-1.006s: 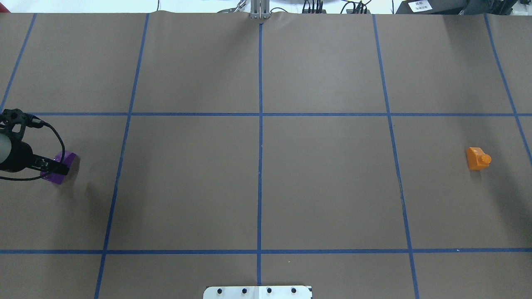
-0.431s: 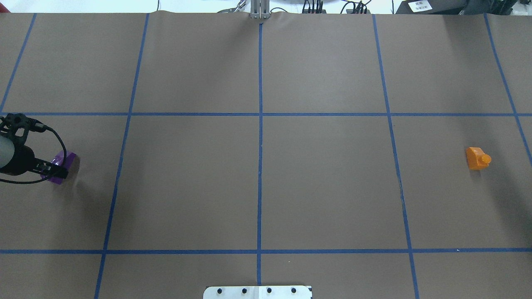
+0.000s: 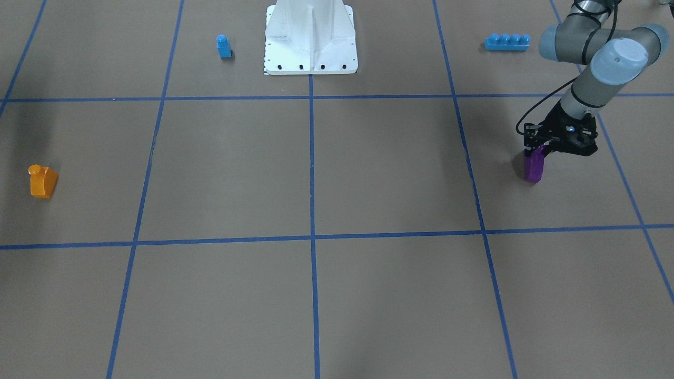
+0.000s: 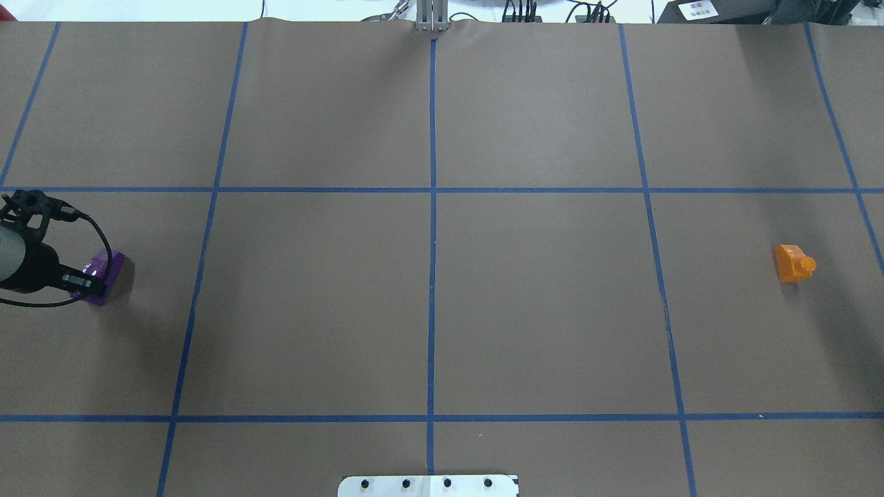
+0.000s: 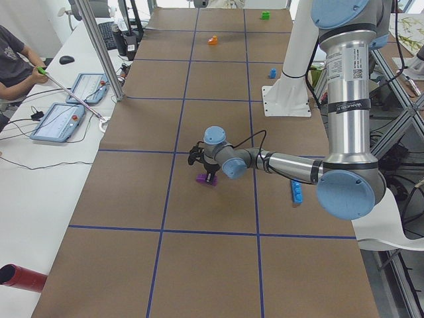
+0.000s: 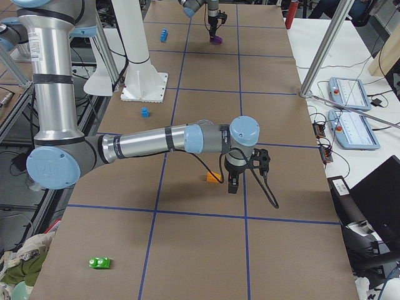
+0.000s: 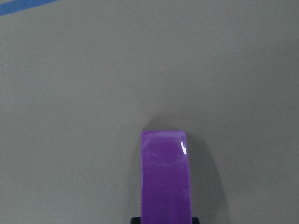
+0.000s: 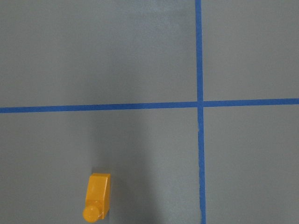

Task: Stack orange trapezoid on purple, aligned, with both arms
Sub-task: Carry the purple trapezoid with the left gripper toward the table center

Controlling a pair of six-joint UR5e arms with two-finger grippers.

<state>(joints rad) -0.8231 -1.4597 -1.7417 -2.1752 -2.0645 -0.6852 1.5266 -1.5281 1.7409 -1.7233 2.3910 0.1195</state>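
purple brick: glossy plastic; far left in overhead, clamped by left gripper.
orange trapezoid: glossy, round stud; far right, on matte bench.
right gripper: near orange trapezoid; wide open.

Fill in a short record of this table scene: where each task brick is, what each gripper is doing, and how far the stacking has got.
purple: between the fingers of the left gripper, at the robot's left end of the table
left gripper: shut on the purple
orange trapezoid: alone at the robot's right end, untouched
right gripper: beside the orange trapezoid, not on it; wide open
stack: not yet made
other bricks: small blue brick and long blue brick, both far from the task bricks
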